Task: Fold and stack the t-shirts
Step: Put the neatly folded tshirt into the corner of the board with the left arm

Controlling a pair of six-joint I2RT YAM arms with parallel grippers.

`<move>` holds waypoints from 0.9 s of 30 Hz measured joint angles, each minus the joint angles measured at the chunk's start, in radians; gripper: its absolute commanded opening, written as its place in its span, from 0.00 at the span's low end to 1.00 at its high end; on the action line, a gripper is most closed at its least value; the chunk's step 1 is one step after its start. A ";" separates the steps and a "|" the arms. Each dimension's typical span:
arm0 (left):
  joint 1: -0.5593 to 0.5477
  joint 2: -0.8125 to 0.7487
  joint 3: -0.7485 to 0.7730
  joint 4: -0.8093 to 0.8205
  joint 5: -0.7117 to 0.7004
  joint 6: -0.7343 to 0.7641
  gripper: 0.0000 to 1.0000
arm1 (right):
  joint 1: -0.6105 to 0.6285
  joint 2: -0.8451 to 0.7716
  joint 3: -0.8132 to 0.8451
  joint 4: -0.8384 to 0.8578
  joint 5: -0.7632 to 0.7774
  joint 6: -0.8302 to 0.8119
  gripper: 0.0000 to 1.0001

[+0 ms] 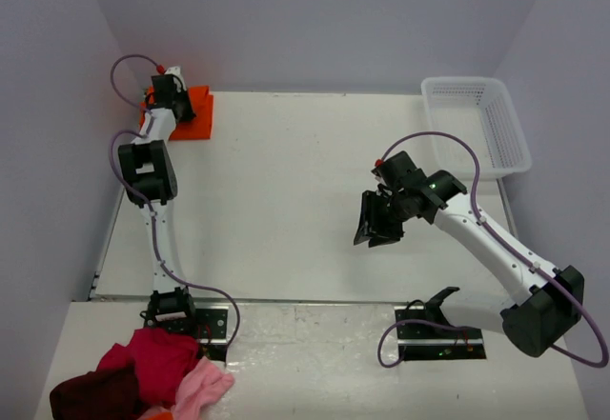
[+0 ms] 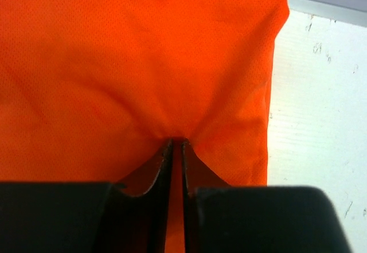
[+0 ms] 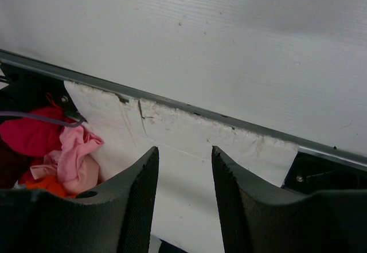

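A folded bright orange t-shirt [image 1: 197, 115] lies at the table's far left corner. In the left wrist view the t-shirt [image 2: 143, 63] fills most of the frame, with its right edge running down beside bare white table. My left gripper [image 1: 172, 93] reaches over it. The jaws of the left gripper [image 2: 176, 144] stand almost together, and the cloth puckers into their tips. My right gripper [image 1: 377, 228] hangs open over the middle right of the table, away from the shirt. Nothing lies between the fingers of the right gripper [image 3: 183, 155].
A white mesh basket [image 1: 477, 120] stands at the far right of the table [image 1: 286, 201]. A heap of red, dark red and pink clothes [image 1: 143, 377] lies off the near left edge by the left arm's base. The right wrist view also catches this heap [image 3: 57, 144].
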 measured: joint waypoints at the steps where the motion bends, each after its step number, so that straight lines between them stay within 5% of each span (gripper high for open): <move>1: 0.000 -0.006 -0.021 0.022 0.002 0.000 0.20 | 0.001 0.000 0.000 0.003 0.000 0.002 0.43; 6: 0.000 -0.069 -0.136 0.088 0.020 0.006 0.36 | 0.004 0.000 -0.002 0.015 -0.002 0.004 0.43; 12: -0.008 -0.170 -0.291 0.134 0.024 0.033 0.76 | 0.014 0.000 -0.023 0.035 -0.004 0.004 0.43; 17: -0.023 -0.282 -0.409 0.180 0.026 0.038 0.83 | 0.015 -0.011 -0.052 0.045 -0.007 0.004 0.43; 25: -0.068 -0.390 -0.425 0.266 0.045 0.052 0.77 | 0.015 -0.082 -0.088 0.053 -0.011 0.004 0.43; 27: -0.088 -0.418 -0.432 0.261 0.037 0.047 0.41 | 0.015 -0.096 -0.090 0.056 -0.016 0.004 0.43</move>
